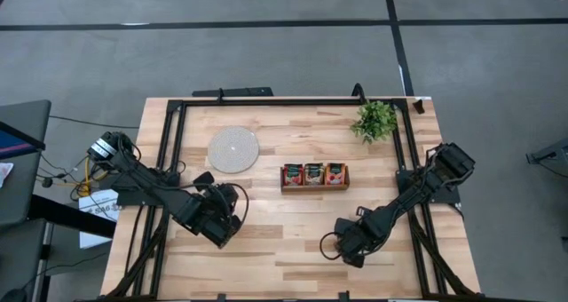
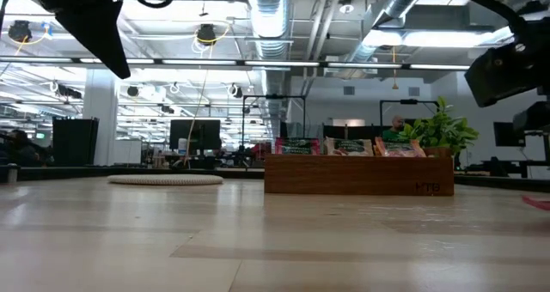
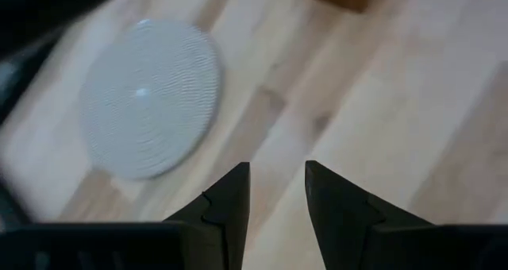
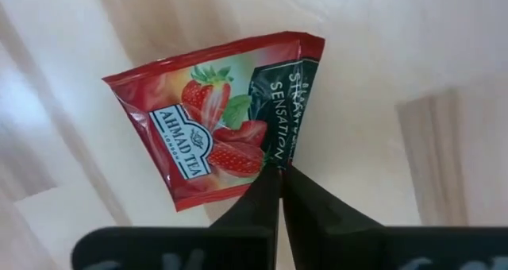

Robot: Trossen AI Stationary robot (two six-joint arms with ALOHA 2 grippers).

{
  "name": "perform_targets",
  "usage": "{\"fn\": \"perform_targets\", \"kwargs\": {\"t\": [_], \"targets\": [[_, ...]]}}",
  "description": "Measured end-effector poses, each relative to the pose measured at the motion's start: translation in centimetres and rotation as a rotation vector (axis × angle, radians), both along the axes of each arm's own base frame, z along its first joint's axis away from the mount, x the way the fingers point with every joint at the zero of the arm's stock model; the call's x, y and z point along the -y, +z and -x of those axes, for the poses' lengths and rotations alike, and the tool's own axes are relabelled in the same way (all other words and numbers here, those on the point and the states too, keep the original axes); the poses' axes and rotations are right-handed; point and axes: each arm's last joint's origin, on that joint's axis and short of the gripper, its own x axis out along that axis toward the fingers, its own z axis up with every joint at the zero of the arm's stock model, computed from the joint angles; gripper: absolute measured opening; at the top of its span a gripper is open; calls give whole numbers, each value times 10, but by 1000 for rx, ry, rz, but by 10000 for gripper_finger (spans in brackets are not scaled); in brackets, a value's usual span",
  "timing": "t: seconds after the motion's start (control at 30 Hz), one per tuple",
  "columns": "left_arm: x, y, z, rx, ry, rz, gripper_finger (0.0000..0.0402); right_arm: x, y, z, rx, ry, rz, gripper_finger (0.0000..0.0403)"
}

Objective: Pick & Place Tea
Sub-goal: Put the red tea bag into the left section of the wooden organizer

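Right gripper [image 4: 279,175] pinches a red strawberry tea sachet [image 4: 210,115] shut-fingered, so the pick looks made; next judged carry toward eleven o'clock, to the brown wooden tray [image 1: 315,186].

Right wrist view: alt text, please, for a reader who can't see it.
The right gripper is shut on the edge of a red strawberry tea sachet printed "Ahmad Tea", held above the pale wooden table. Nothing else shows.
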Motion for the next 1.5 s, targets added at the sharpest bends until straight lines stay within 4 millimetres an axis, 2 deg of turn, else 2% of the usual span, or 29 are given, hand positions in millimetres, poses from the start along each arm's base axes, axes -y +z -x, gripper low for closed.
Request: {"fn": "perform_targets", "kwargs": {"t": [0.17,0.3,0.47,0.67,0.87,1.1,1.27,1.5], "targets": [[8,0,-10,34,-114,50,115,6,11,5,29,-77,42,2],[13,2,-19,76,-205,61,115,6,27,8,90,-103,71,1],[12,6,-32,158,-247,78,115,1,58,1,168,-64,152,1],[3,19,-55,314,-243,109,115,0,91,-24,240,51,303,0],[-11,51,-77,458,-186,174,115,0,116,-57,279,189,470,0],[-27,80,-94,566,-215,358,115,5,138,-92,353,297,584,0],[-37,88,-100,602,-202,447,115,11,155,-103,397,310,608,0],[-44,89,-103,637,-125,535,115,18,169,-107,424,289,594,0]]}}
